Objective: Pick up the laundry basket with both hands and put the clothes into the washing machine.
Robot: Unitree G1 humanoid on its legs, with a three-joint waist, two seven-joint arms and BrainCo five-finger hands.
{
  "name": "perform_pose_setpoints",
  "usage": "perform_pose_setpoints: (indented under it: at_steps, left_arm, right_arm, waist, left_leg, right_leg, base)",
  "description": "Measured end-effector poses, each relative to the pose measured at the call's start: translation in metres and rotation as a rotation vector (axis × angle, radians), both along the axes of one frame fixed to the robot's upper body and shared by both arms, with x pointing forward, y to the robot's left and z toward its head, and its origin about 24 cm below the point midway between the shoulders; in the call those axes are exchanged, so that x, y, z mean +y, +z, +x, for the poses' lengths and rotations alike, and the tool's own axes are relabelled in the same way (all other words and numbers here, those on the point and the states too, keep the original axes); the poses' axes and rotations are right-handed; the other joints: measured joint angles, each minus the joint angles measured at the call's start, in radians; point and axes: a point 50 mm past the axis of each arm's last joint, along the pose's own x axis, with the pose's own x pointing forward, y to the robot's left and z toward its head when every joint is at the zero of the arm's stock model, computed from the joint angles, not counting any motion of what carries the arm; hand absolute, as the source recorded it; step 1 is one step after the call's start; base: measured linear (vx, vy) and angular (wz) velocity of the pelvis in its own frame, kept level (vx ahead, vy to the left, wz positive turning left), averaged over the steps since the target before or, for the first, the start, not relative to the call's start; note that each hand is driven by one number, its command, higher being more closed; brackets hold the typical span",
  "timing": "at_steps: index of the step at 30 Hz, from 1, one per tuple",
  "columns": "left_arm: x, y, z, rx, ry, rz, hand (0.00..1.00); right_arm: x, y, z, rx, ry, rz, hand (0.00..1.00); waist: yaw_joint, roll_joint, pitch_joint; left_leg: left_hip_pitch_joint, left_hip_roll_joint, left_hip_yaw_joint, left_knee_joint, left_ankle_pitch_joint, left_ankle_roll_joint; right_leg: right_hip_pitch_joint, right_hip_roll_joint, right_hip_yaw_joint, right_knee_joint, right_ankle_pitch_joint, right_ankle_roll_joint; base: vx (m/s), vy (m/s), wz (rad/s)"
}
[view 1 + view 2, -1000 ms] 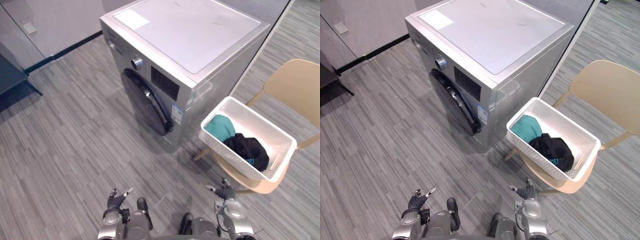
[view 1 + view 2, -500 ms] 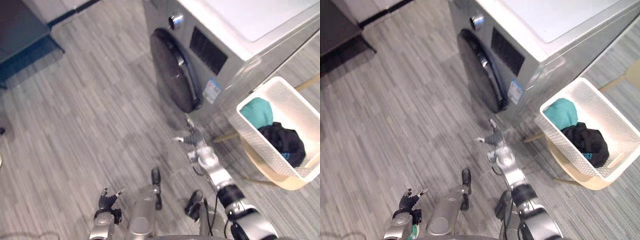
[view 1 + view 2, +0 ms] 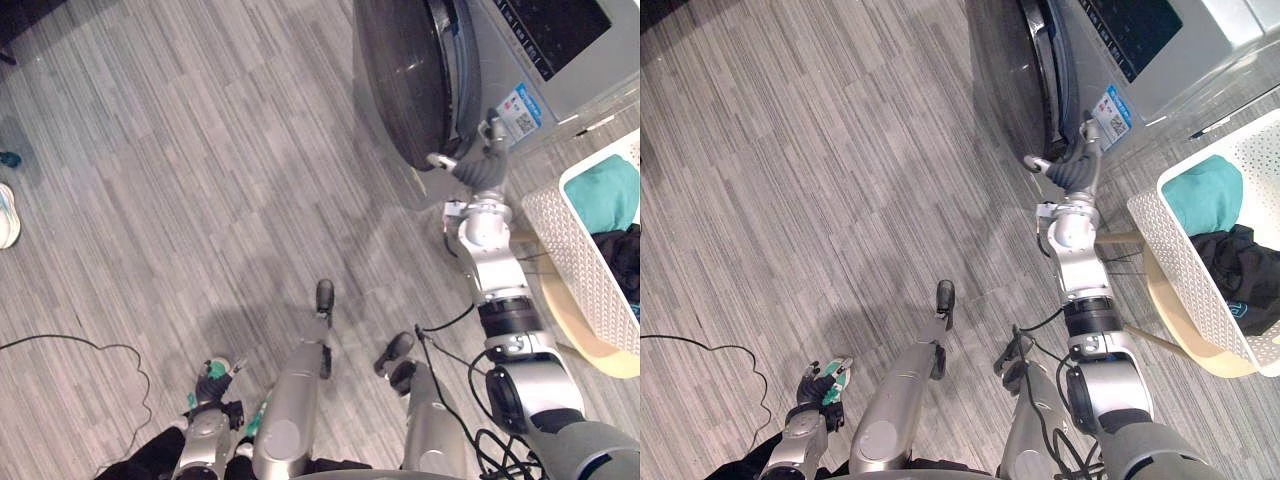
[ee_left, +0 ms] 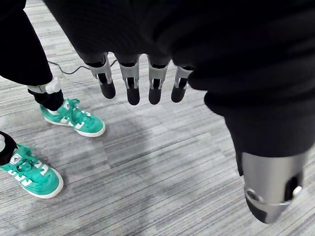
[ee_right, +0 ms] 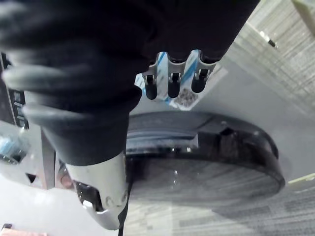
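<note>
Basket (image 3: 572, 245) of clothes (image 3: 603, 195) sits on the chair (image 3: 582, 338) by the washer (image 3: 600, 75), right hand (image 3: 474, 172) spread open at the door (image 3: 405, 70) edge, left hand (image 3: 212, 384) dangling loose, empty.

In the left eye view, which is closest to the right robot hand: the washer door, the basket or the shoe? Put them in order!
1. The door, just beside the right robot hand.
2. The basket, to its right.
3. The shoe, far off at the left edge.
</note>
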Motion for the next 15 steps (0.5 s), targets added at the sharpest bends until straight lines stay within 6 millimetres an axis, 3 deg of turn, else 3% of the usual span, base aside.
perform_pose_setpoints:
  at_steps: [6,12,15]
  left_arm:
    - [-0.001,0.005,0.011,-0.02,-0.052,0.023,0.0]
    - [-0.01,0.019,0.035,-0.113,-0.092,0.002,0.0]
    - [-0.011,0.022,0.039,-0.131,-0.097,0.0,0.0]
  right_arm:
    - [0.0,0.004,0.028,0.119,0.052,0.023,0.0]
    - [-0.012,0.038,0.045,0.148,0.058,-0.024,0.0]
    - [-0.007,0.049,0.048,0.139,0.067,-0.053,0.0]
  waist:
    - [0.012,0.002,0.001]
    - [0.036,0.038,0.027]
    - [0.053,0.039,0.027]
  left_leg:
    - [-0.012,0.01,-0.017,-0.028,0.015,-0.014]
    - [-0.044,0.014,-0.084,-0.032,0.031,-0.02]
    - [-0.062,0.014,-0.106,-0.033,0.033,-0.024]
  right_leg:
    - [-0.011,0.02,-0.007,-0.025,0.005,-0.006]
    - [-0.021,0.035,-0.04,-0.032,0.007,-0.01]
    - [-0.034,0.041,-0.045,-0.033,0.007,-0.01]
  base:
    - [0.02,-0.055,0.01]
    - [0.03,-0.064,0.11]
    - [0.02,-0.056,0.04]
